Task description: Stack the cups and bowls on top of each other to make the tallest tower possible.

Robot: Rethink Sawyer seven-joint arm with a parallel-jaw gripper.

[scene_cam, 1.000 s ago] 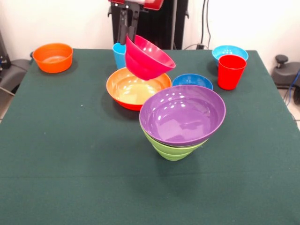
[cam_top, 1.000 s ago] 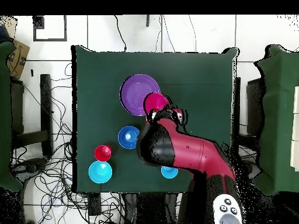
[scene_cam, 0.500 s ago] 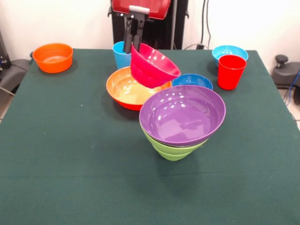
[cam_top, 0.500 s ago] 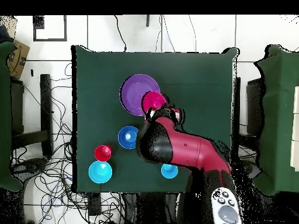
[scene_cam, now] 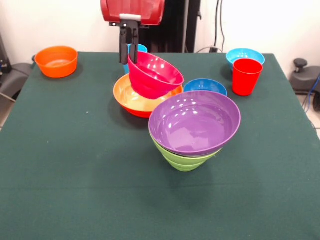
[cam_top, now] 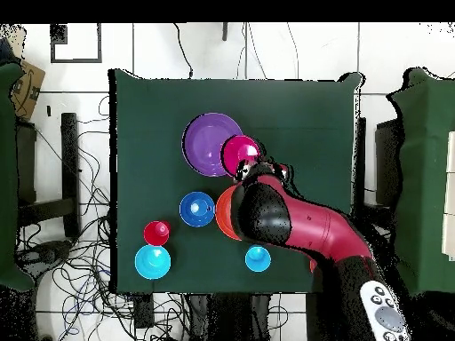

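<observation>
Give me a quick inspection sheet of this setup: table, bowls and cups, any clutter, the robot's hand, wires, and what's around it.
Surface: dark green cloth table, flat.
Job's things: glossy purple plastic bowl tilted atop lime green bowls; large orange bowl; small orange bowl; dark blue bowl; light blue bowl; ridged red cup; light blue cup.
Clutter: nothing seen.
Grippers: tool clamps the magenta-red bowl's rim, held up beside the purple bowl's edge.
Cables: tangled on the floor.
Surroundings: white wall, tiled floor.
</observation>
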